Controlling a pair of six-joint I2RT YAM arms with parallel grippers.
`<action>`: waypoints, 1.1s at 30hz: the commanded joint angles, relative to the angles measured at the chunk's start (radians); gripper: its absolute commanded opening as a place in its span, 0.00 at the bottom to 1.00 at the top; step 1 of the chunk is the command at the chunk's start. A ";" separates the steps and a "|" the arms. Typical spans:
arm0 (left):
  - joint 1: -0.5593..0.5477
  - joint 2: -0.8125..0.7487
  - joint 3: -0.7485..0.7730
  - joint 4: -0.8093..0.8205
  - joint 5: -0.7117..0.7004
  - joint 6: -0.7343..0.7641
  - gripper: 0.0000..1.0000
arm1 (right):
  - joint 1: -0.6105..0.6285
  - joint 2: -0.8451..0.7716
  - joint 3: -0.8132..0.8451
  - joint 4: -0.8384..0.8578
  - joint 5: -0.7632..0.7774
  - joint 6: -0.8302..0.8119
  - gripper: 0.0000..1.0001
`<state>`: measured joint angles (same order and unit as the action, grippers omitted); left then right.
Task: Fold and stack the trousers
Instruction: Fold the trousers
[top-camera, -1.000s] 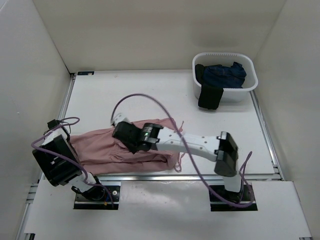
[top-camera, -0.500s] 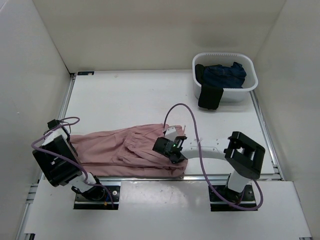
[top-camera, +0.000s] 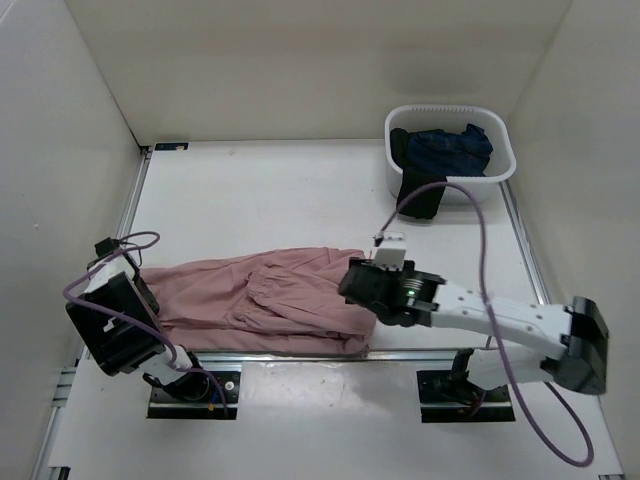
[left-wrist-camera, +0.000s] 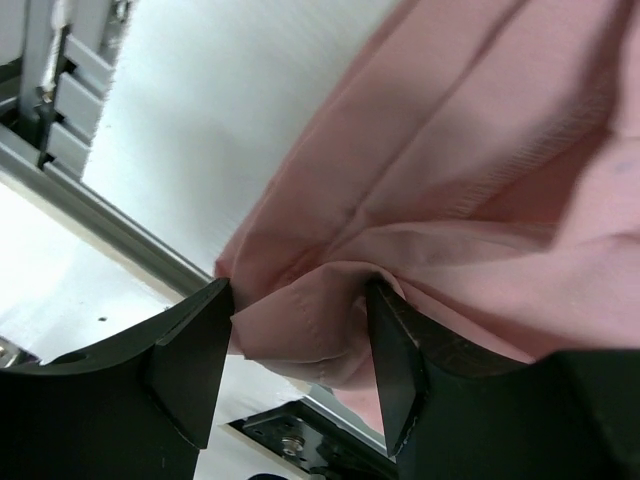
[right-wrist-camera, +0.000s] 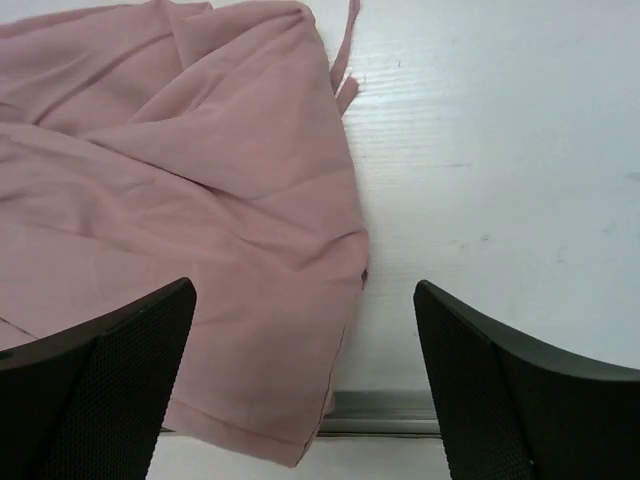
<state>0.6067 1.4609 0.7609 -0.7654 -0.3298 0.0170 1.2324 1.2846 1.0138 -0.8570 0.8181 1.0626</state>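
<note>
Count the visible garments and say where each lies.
3: pink trousers on the table; navy garment in the basket; black garment over its front rim. Others may hide beneath.

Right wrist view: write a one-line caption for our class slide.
Right gripper, jaws open, hovers over the edge of the pink trousers on the white table.

A white counter (top-camera: 260, 190) sits inside plain white walls (top-camera: 300, 70). Metal rails run along its left (top-camera: 135, 210), right (top-camera: 527, 255) and near (top-camera: 290, 355) edges; the near rail also shows in the right wrist view (right-wrist-camera: 390, 425). A white board (top-camera: 330, 420) lies in front of the near rail. At the far right corner stands a white tub (top-camera: 503, 172). A navy garment (top-camera: 450, 150) is bundled inside it. A black garment (top-camera: 420, 195) hangs over the tub's near left rim and down its outer wall.
</note>
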 joint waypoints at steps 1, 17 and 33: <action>-0.005 -0.043 0.038 -0.022 0.061 -0.017 0.67 | -0.112 -0.115 -0.176 0.252 -0.168 -0.034 0.94; 0.013 0.010 0.048 -0.051 0.071 -0.017 0.74 | -0.393 0.060 -0.589 1.088 -1.039 -0.032 0.67; -0.064 0.075 0.460 -0.287 0.337 -0.017 0.92 | -0.763 -0.148 0.199 -0.221 -0.494 -0.580 0.00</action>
<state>0.5503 1.5326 1.1690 -0.9817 -0.0662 0.0021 0.4644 1.1198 1.0187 -0.7311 0.1169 0.6964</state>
